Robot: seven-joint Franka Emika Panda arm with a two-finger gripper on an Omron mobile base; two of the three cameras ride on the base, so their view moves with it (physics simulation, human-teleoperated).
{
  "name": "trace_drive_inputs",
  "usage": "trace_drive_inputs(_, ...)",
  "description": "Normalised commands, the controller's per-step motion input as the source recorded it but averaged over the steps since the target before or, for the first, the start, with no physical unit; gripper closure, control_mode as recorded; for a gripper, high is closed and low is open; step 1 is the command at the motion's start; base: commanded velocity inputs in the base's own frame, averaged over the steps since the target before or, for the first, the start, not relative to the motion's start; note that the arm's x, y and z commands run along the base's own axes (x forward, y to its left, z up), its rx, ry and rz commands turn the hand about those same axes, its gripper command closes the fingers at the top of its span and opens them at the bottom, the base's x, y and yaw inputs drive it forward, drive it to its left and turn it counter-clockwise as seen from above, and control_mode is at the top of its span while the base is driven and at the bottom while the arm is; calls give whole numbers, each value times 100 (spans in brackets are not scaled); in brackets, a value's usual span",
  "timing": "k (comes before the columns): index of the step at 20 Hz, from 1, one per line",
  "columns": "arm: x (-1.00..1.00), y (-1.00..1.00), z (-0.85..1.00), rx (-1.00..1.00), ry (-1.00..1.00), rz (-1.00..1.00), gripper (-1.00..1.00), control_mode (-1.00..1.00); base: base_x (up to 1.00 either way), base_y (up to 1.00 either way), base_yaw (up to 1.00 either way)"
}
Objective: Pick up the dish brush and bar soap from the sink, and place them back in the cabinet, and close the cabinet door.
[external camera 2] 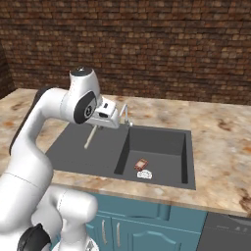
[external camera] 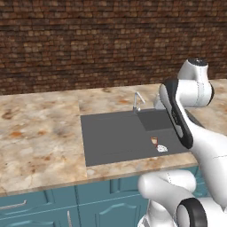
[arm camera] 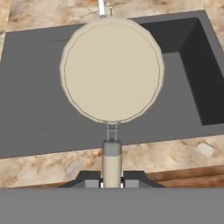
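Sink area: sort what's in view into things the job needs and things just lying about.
Job:
- dish brush, held in the shut gripper
- bar soap, in the deeper basin
- sink

Lying about:
- faucet
- drain disc
- low cupboards

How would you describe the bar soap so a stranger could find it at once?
Look at the dark grey sink set in the stone counter, then down into its deeper section. The bar soap lies on the floor there, a small reddish-brown block beside the white round drain.

Kitchen, sink point(external camera 2: 88, 147), stone counter point(external camera: 40, 133), teal cupboards point(external camera: 102, 204)
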Motion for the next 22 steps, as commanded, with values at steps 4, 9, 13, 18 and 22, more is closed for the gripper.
trace_drive_inputs(4,-37,15,1,0,-6,8,100,-100,0,0,0)
trace_drive_inputs(9,-33,12,0,0,-8,12,100,-100,0,0,0)
trace_drive_inputs(13,-27,7,1,-1,-6,10,100,-100,0,0,0)
trace_drive_inputs(18,-6,1,12,0,0,0,100,-100,0,0,0)
trace_drive_inputs(22,0,0,23,0,0,0,100,-100,0,0,0)
